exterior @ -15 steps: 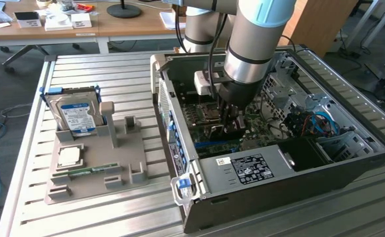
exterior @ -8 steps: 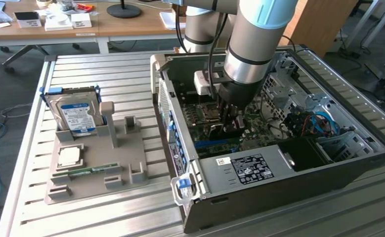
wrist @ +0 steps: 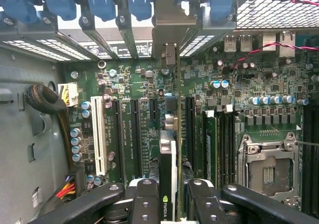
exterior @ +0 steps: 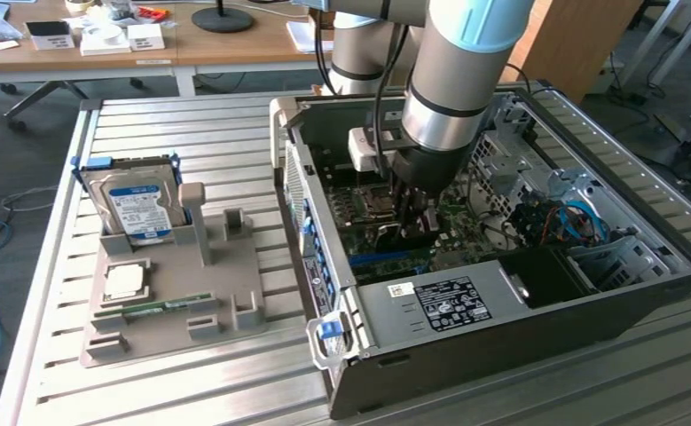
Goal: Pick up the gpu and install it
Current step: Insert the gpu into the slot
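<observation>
Claw (wrist: 172, 194) is seen clamped on gpu (wrist: 168, 144). Card is held edge-on inside case (exterior: 629, 293), upright over motherboard (wrist: 144, 84) slots, bracket end toward the rear openings. Seating in a slot cannot be judged; possibly just touching. Hard drive (exterior: 138, 209) is racked in holder (exterior: 192, 284) on bench (exterior: 168, 124).

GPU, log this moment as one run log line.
hand: shut on gpu | gpu: upright at motherboard slot, inside case | seating: cannot tell

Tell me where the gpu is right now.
In the wrist view the gpu stands edge-on between the fingers of the gripper, over the expansion slots, inside the open computer case.
</observation>
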Robot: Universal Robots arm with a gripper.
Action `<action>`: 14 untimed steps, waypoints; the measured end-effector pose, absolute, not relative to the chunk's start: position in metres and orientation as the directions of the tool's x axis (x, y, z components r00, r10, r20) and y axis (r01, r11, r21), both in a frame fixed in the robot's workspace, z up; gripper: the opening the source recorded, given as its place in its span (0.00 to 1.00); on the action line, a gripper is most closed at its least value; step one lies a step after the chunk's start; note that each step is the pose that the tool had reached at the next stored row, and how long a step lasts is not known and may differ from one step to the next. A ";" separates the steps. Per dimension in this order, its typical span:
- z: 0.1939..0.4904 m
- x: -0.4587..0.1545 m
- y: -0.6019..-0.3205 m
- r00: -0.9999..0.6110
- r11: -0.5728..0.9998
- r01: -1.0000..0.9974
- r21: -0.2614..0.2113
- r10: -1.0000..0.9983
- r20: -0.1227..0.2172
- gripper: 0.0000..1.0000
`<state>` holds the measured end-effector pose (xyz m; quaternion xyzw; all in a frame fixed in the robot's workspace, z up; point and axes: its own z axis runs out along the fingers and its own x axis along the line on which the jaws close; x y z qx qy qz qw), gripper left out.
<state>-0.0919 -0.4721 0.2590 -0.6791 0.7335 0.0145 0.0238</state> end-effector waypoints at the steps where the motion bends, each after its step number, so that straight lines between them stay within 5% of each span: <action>1: 0.259 -0.092 -0.472 -0.076 0.077 -0.997 -0.011 -0.996 -0.055 0.27; 14: 0.259 -0.090 -0.471 -0.077 0.077 -0.997 -0.002 -0.996 -0.049 0.27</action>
